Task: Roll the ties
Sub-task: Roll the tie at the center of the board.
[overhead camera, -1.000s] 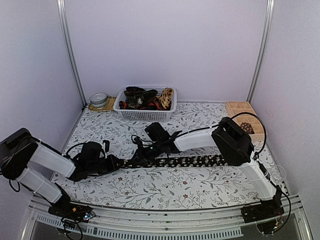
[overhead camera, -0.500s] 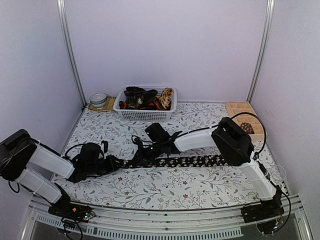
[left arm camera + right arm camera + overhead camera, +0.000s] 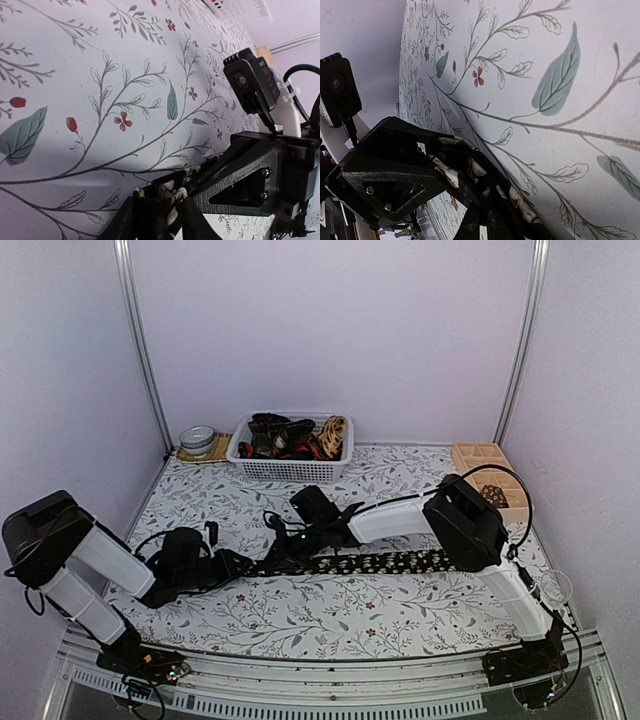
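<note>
A smooth, matte cloth printed with grey twigs, teal leaves and small red flowers [image 3: 330,615] covers the table. Plain pale lilac walls [image 3: 330,330] close it in on three sides, with bare metal posts [image 3: 140,340] in the rear corners. At 12 o'clock a white slotted plastic basket [image 3: 290,471] holds a heap of ties [image 3: 285,435], dark, red and one tan. At 10 o'clock a stack of clear bowls sits on a woven mat [image 3: 217,451]. At 2 o'clock stands a pale wooden box with compartments [image 3: 478,454].

The long black tie with tiny pale flower specks [image 3: 370,563] lies flat across the middle of the cloth, running from 9 toward 3 o'clock. Its 3 o'clock end reaches the right arm's elbow. The left gripper [image 3: 156,212] is at the tie's 9 o'clock end. Its black fingers [image 3: 122,225] stand partway apart on either side of the tie's tip, and whether they press it cannot be told. The right gripper [image 3: 482,222] sits just toward 3 o'clock from the left one, the two black plastic heads close together. Its jaws are closed tight on the black tie, whose speckled fabric bunches in soft folds there.
</note>
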